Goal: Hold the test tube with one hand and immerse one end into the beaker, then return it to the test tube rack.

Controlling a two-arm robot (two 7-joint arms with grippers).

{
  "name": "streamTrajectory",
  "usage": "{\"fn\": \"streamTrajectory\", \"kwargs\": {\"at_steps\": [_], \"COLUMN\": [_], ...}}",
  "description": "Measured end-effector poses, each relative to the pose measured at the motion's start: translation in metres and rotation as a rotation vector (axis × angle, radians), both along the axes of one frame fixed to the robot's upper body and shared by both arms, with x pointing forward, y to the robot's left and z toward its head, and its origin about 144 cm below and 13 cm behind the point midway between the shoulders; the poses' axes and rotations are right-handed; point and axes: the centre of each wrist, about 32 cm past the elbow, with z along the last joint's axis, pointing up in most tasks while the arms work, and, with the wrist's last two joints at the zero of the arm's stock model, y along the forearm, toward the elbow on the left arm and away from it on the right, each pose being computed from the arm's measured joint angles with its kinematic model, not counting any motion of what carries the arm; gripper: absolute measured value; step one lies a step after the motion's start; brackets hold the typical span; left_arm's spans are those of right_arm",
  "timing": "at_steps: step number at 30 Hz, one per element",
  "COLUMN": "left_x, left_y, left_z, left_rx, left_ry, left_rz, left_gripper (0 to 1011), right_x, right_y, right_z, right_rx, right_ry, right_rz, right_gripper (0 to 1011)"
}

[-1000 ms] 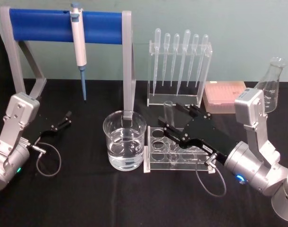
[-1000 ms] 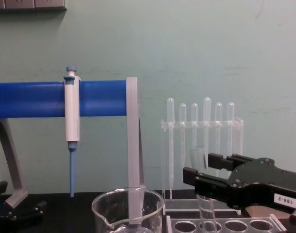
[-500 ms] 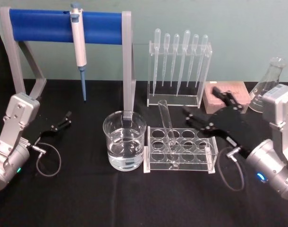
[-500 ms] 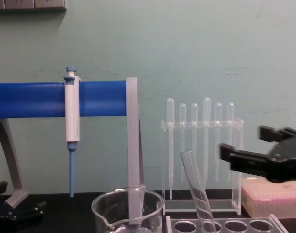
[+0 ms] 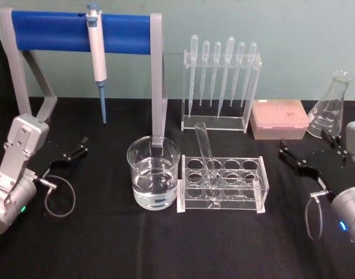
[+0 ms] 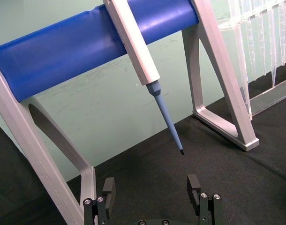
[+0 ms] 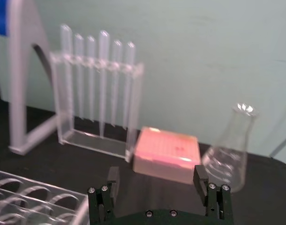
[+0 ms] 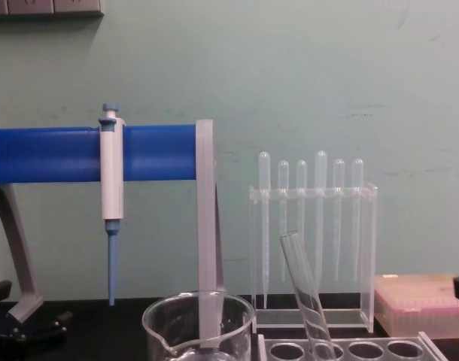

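Glass test tube (image 5: 205, 156) leans in the rack (image 5: 256, 189), left of your right gripper (image 5: 301, 161), whose jaws gape, empty.

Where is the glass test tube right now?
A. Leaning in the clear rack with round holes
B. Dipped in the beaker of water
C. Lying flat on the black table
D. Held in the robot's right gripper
A. The test tube leans tilted in a hole of the clear rack, beside the beaker; the right gripper sits open and empty off to the side.
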Motion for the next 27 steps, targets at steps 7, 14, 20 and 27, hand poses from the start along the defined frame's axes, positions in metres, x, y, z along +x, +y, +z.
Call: {"fn": "streamTrajectory", "kwargs": {"at_steps": [7, 14, 20, 27], "left_x": [0.0000, 0.0000, 0.0000, 0.0000], "left_y": [0.0000, 0.0000, 0.0000, 0.0000], "left_z": [0.0000, 0.0000, 0.0000, 0.0000], "left_rx": [0.000, 0.000, 0.000, 0.000], "left_ry": [0.000, 0.000, 0.000, 0.000], "left_rz": [0.000, 0.000, 0.000, 0.000], "left_gripper": [1000, 1000, 1000, 1000], "right_x": [0.0014, 0.0052, 0.0068, 0.0067], "right_y": [0.0020, 0.0043, 0.0045, 0.0046], "right_z": [-0.0055, -0.0074, -0.0073, -0.0072], "right_rx": [-0.066, -0.098, -0.100, -0.100], "right_ry": [0.041, 0.056, 0.056, 0.056], "right_rz": [-0.062, -0.046, -0.023, -0.023], "right_gripper": [1002, 1002, 1002, 1002]}}
